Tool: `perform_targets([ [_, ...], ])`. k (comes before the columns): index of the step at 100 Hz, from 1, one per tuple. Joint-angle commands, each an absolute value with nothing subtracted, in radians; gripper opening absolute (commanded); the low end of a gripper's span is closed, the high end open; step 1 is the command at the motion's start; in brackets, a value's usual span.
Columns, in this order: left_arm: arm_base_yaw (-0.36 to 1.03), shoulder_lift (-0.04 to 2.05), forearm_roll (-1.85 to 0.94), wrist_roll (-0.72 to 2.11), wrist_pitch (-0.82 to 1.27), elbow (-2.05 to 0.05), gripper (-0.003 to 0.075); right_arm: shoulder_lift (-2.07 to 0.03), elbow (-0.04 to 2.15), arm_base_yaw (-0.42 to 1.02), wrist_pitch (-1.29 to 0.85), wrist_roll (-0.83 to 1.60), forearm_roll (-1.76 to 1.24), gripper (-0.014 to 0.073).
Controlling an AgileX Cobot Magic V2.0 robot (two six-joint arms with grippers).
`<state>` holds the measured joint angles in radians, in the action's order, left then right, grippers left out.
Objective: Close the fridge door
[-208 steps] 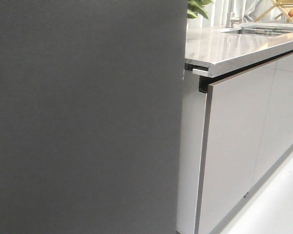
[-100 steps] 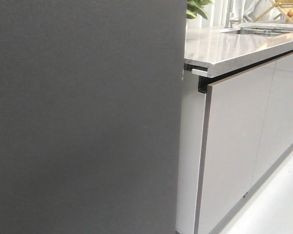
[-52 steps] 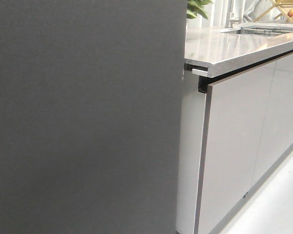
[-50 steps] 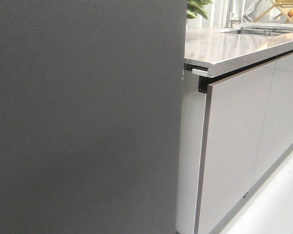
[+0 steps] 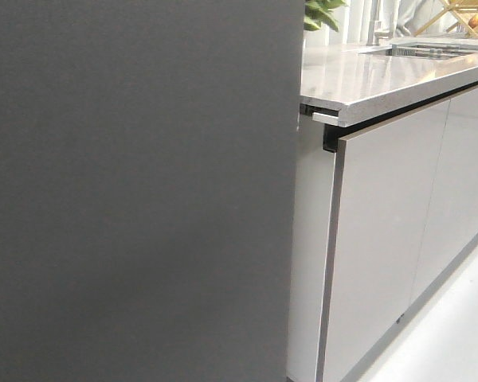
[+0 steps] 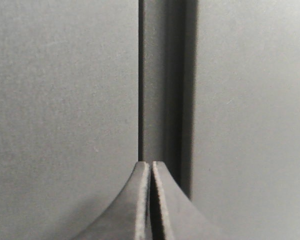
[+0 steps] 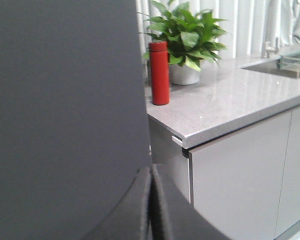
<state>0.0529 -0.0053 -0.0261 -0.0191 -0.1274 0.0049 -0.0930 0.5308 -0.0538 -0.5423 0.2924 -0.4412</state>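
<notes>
Tall matte dark-grey fridge door [image 5: 135,191] fills frame left. Left gripper [image 6: 150,172] and right gripper [image 7: 151,175] both clenched, empty, tips near panel. Risk: tips slipping into the dark vertical seam [image 6: 162,90].

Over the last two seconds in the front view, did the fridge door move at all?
Barely. The fridge door has its right edge practically where it was against the countertop two seconds ago, nothing to call a swing. Cabinet fronts unchanged. No gripper shows in the front view at any point.
</notes>
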Motion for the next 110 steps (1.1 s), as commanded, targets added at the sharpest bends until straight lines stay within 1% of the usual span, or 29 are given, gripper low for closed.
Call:
perform_targets([
  [1, 0.048, -0.016, -0.030, -0.023, -0.200, 0.040, -0.0020, -0.080, 0.456, -0.060, -0.353, 0.294, -0.464, -0.0045],
  [34, 0.048, -0.016, -0.030, -0.023, -0.200, 0.040, -0.0020, -0.031, 0.140, -0.039, -0.087, 0.294, -0.464, -0.0045],
  [60, 0.048, -0.016, -0.030, -0.023, -0.200, 0.040, -0.0020, 0.030, -0.018, -0.039, -0.008, 0.294, -0.466, -0.0045],
  [110, 0.048, -0.016, -0.030, -0.023, -0.200, 0.040, -0.0020, 0.030, -0.037, -0.039, -0.033, 0.294, -0.474, -0.0045],
])
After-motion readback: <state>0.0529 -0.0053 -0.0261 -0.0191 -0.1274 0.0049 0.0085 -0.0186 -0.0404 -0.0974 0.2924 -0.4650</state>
